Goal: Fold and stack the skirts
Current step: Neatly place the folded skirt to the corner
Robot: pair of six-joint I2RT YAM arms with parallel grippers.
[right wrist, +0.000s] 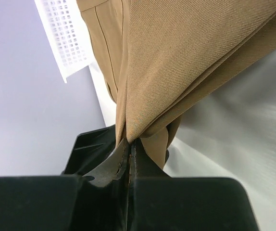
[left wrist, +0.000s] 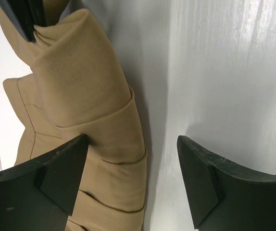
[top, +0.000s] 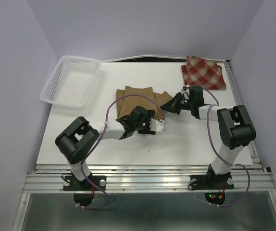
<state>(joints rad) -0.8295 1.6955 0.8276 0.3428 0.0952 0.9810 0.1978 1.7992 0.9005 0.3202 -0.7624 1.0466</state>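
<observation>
The tan-brown skirt (top: pixel 135 98) lies rumpled mid-table. Its right corner is pinched and lifted by my right gripper (top: pixel 169 107). In the right wrist view that gripper (right wrist: pixel 130 144) is shut on a bunched fold of the tan skirt (right wrist: pixel 186 57). My left gripper (top: pixel 150 115) sits low at the skirt's near right edge. Seen from the left wrist, it (left wrist: pixel 133 163) is open: one finger (left wrist: pixel 56 168) rests on the pleated tan skirt (left wrist: pixel 80 82), the other (left wrist: pixel 210 178) is over bare table. The plaid skirt (top: pixel 204 71) lies folded at the back right.
A white mesh basket (top: pixel 70 85) stands at the back left, also seen in the right wrist view as the basket (right wrist: pixel 66 33). The white table (top: pixel 186 139) ends at a metal rail near the arm bases. Purple walls close in on both sides.
</observation>
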